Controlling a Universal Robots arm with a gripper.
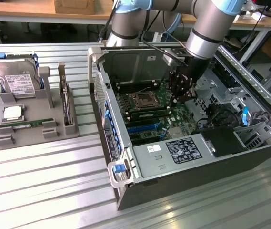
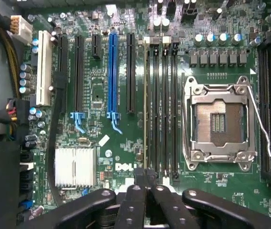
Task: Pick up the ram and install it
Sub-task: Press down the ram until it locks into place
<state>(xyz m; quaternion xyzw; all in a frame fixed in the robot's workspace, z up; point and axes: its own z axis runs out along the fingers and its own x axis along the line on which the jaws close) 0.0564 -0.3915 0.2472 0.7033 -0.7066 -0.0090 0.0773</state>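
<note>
A ram [image 1: 23,125], a thin green stick, lies flat in the grey holder [image 1: 54,114] at the exterior view's left. A second ram [image 2: 147,105] stands edge-up in the memory slot nearest the blue slot, beside the empty processor socket [image 2: 219,123]; it also shows on the motherboard as the ram [image 1: 149,114]. My gripper [image 1: 178,97] hangs inside the open computer case, just above the motherboard. Its black fingers [image 2: 136,183] are shut together with nothing between them, right over one end of the seated ram.
A silver hard drive [image 1: 16,78] and a square processor chip [image 1: 12,113] sit in the grey holder, with a card [image 1: 66,102] standing upright in it. The case walls [image 1: 107,124], the power supply [image 1: 183,151] and cables [image 2: 2,119] surround the motherboard.
</note>
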